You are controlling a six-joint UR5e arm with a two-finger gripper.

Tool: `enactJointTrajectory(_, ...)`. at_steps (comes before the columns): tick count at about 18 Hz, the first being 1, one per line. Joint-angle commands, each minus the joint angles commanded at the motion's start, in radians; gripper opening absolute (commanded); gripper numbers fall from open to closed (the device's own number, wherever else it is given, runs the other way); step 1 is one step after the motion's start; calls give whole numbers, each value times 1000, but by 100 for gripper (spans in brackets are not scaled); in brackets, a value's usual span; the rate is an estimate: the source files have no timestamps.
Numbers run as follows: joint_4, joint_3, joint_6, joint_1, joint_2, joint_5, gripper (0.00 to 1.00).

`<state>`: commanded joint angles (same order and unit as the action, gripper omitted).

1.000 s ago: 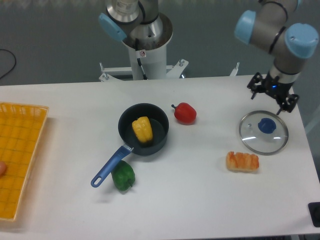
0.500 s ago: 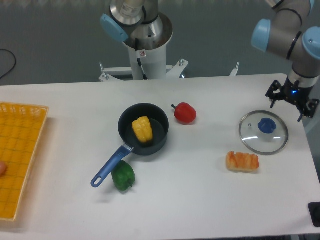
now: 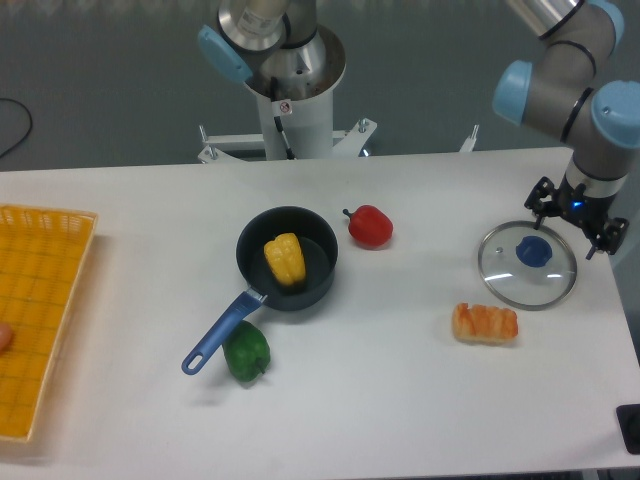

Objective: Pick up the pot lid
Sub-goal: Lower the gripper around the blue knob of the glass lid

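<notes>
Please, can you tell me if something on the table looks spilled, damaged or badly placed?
Nothing stands out. The round clear lid with blue knob lies flat, the round black pan with blue handle sits level, and I see no spill on the white table.

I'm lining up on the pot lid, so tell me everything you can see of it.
The lid is round and clear, apparently glass, with a thin greyish rim and a blue knob on top. It lies knob up, seemingly flat, on the white table toward the right of the picture, just beyond the brown bread-like piece. The open tool is at its far right side; whether a fingertip touches the rim, I cannot tell.
</notes>
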<state>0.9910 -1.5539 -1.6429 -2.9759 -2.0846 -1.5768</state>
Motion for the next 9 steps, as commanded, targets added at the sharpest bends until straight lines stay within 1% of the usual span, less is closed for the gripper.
enactJointTrajectory(2,0,0,0,8,-3,-22,100)
enactJointTrajectory(4,-15,0,-2,12,-15,-23,100)
enactJointTrajectory(6,-18,0,2,28,-29,-26,100)
enactJointTrajectory(9,-20,-6,5,29,-31,-26,100)
